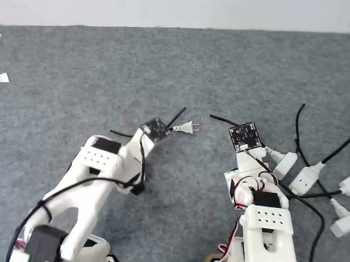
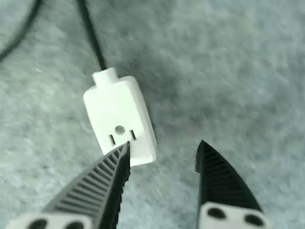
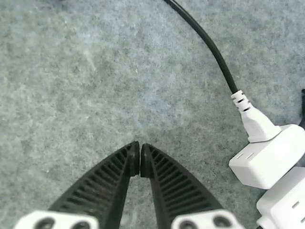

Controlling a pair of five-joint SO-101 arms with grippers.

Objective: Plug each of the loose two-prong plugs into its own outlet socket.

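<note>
While the left hand (image 2: 164, 144) was spread wide with nothing between its fingers, one ribbed fingertip (image 2: 119, 162) was seen at the near edge of a white socket (image 2: 119, 114). Whether it touched the socket or stood just above it could not be told. The socket was laid on the grey table (image 2: 238, 71) just ahead of the hand, with its slotted face turned toward the hand and its black cord (image 2: 90, 33) led off on the far side.

In the high view a loose plug (image 1: 185, 128) was seen lying on the table just beyond the left arm's wrist. Its two prongs were pointed away from that arm, toward the right arm.

The right hand (image 3: 139, 148) was closed fully, fingertips pressed together with nothing gripped, and was held over bare table. To its right and a little ahead, a seated plug (image 3: 255, 124) was found pushed into a second socket (image 3: 271, 160). A third socket (image 3: 286, 205) was set just beside that one, nearer the hand. Both were well apart from the loose plug.
</note>
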